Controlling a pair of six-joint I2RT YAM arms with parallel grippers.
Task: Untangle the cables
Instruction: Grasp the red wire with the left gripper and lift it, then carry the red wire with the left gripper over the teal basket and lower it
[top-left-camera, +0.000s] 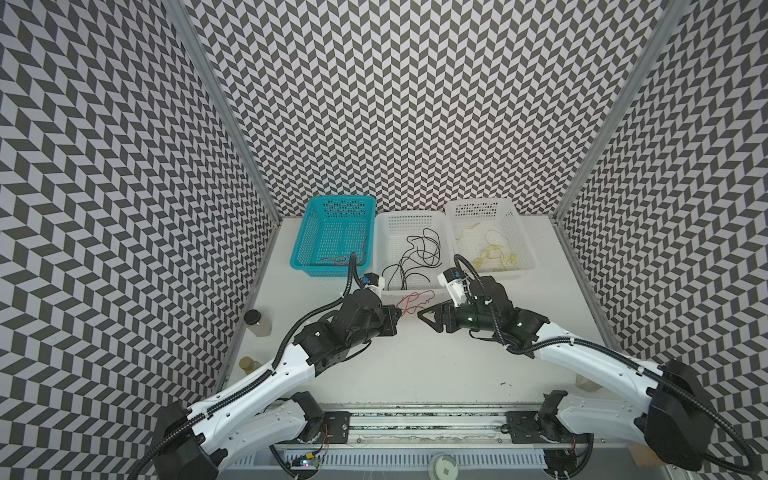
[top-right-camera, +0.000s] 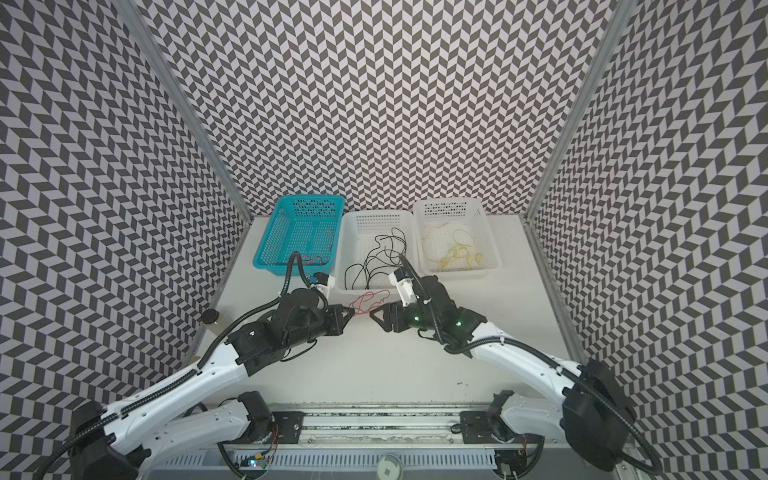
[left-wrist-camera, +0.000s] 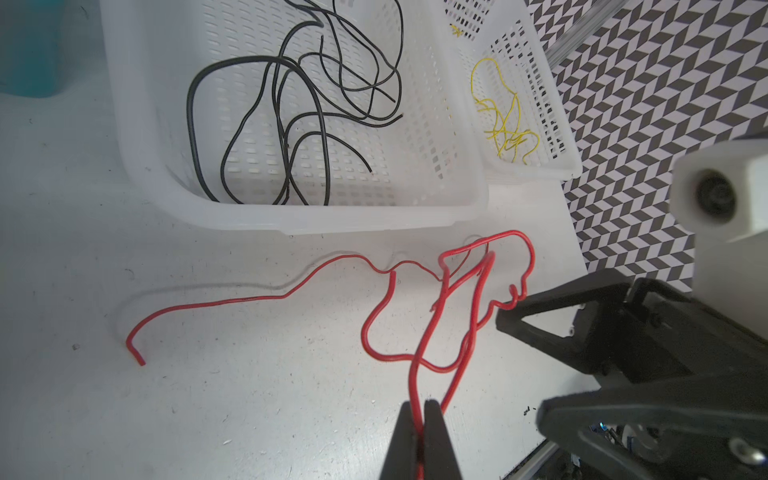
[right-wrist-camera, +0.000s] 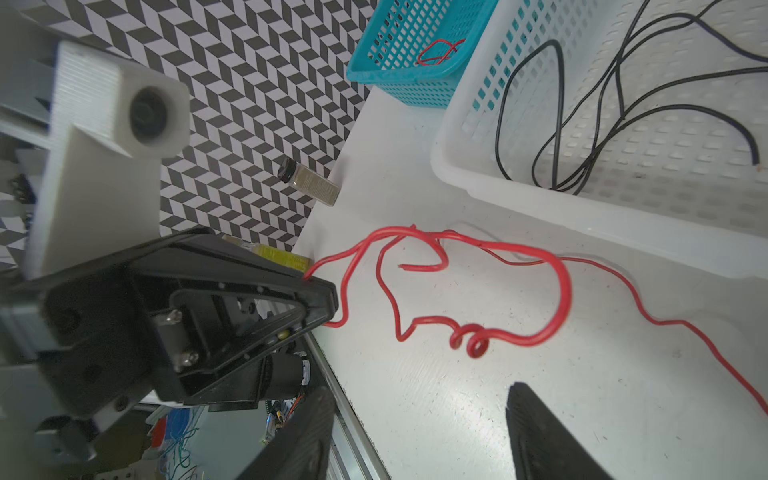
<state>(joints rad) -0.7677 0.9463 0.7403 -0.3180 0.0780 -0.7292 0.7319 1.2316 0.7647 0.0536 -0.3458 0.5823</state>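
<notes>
Trouble, as we judged it, sat in the red cables (left-wrist-camera: 249, 298) themselves, a loose tangle on the white table (top-left-camera: 415, 365) just in front of the middle white basket (left-wrist-camera: 332, 220). The left gripper (left-wrist-camera: 419, 411) was clamped tight on what looked like two red strands at once. A pull from there could have dragged the whole tangle along, or cinched the crossings instead of freeing one wire. The right gripper (right-wrist-camera: 415, 395) stood wide open and held nothing, its fingers pointed at the small corkscrew curl partway along one wire. We could not tell whether a fingertip touched that curl. Wire this thin could easily have slipped between the pads or been missed outright, and the curl could have hooked a neighbouring loop.

The wires were thin, smooth, plastic-sheathed and springy, keeping their bends and kinks instead of lying limp. The black cables (left-wrist-camera: 190, 108) rested in open loops in the middle basket. The yellow cables (top-left-camera: 492, 251) were in the other white basket (top-left-camera: 528, 249), and a lone red cable (top-left-camera: 338, 260) in the teal basket (top-left-camera: 301, 237). All three baskets were perforated moulded plastic; the table was matte and scuffed.
</notes>
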